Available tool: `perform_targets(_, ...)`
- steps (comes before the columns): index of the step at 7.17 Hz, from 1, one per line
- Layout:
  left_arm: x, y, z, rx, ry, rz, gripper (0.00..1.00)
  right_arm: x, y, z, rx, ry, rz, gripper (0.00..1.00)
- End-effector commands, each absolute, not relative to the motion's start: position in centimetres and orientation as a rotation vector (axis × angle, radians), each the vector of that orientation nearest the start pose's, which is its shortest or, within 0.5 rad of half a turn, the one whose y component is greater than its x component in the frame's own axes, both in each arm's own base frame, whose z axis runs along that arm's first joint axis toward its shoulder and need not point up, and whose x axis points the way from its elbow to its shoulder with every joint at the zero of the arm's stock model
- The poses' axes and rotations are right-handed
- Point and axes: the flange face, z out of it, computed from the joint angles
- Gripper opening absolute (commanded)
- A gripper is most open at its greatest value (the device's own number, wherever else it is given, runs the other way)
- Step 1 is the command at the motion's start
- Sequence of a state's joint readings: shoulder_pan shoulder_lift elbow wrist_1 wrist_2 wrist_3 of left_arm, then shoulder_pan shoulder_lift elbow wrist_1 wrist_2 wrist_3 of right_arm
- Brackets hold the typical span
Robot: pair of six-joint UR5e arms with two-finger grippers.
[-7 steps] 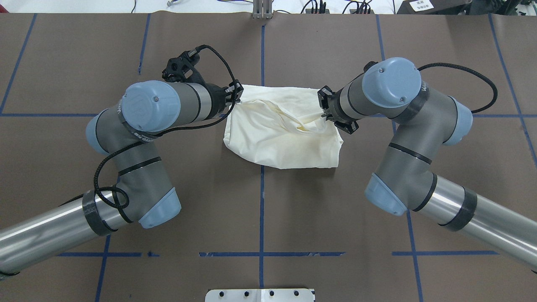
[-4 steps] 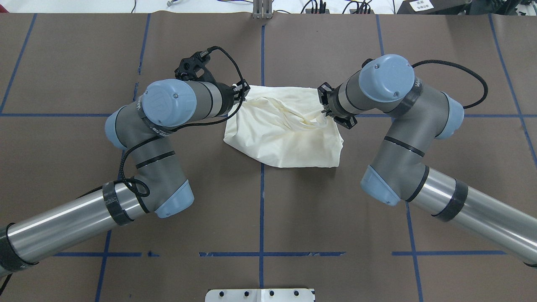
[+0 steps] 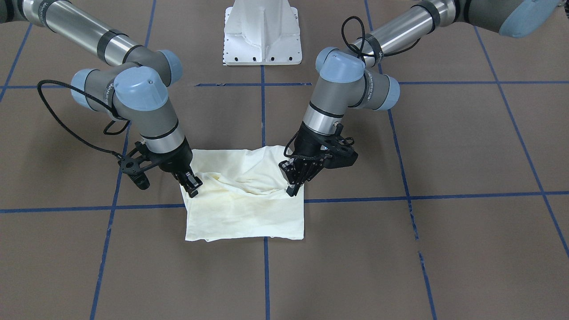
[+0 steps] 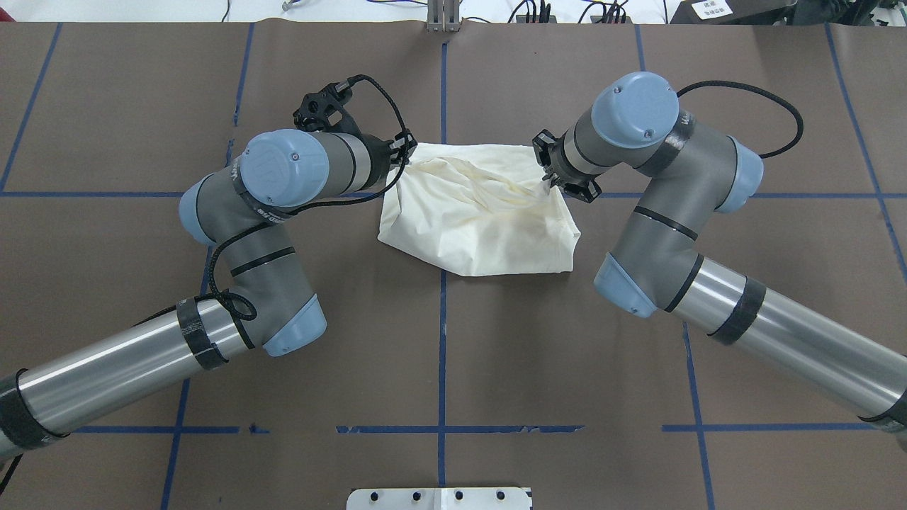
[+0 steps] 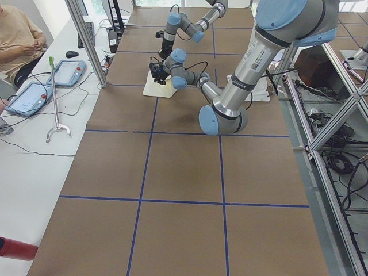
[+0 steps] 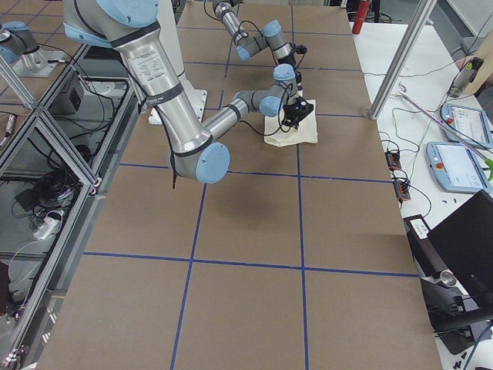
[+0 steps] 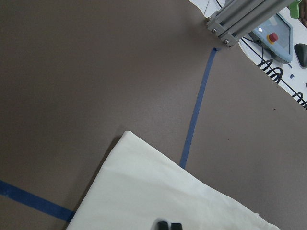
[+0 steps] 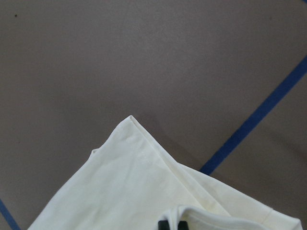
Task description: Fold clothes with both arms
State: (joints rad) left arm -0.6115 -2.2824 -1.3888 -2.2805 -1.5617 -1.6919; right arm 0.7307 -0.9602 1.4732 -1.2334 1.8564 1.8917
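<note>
Left arm (image 4: 283, 170) — elbow bent, wrist angled down; left gripper (image 4: 402, 156) closed, pinching T-shirt (image 4: 482, 237) at its left edge. T-shirt: cream, plain, rumpled fold, mid-table on brown paper (image 4: 567, 354), across blue tape line (image 4: 442, 340). Right arm (image 4: 638, 134) mirrored — right gripper (image 4: 547, 181) closed, pinching right edge.

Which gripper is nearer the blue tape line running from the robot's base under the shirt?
Left. The left gripper pinches the shirt just beside the tape line; the right gripper holds its opposite side.
</note>
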Motion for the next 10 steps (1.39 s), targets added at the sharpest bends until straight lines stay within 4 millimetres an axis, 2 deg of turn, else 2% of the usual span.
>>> perform_targets(1,53.3,-55.8,23.7,0.354,1.245,-0.632,0.26,-48.1,-59.5,31.4,-0.071,-0.893,0.791,0.63)
perform_targets(2,53.0,-57.3,22.6,0.373,1.246,-0.637,0.37,-47.1,-60.9,32.5,-0.061,-0.935,0.791,0.63)
perform_targets(3,52.0,-58.3,21.7,0.386,1.257,-0.650,0.38,-46.2,-61.5,31.8,-0.081,-0.958,0.787,0.63)
perform_targets(6,49.3,-59.6,19.8,0.419,1.287,-0.659,0.38,-45.7,-60.6,28.7,-0.095,-1.018,0.758,0.65)
perform_targets(8,47.9,-58.3,19.7,0.408,1.317,-0.639,0.39,-47.0,-60.2,27.6,-0.100,-1.024,0.741,0.67)
perform_targets(9,46.5,-56.6,20.9,0.378,1.333,-0.611,0.39,-47.6,-60.7,26.8,-0.099,-1.025,0.740,0.74)
perform_targets(10,45.7,-55.7,21.4,0.370,1.338,-0.602,0.39,-48.7,-61.9,25.7,-0.102,-1.017,0.754,0.80)
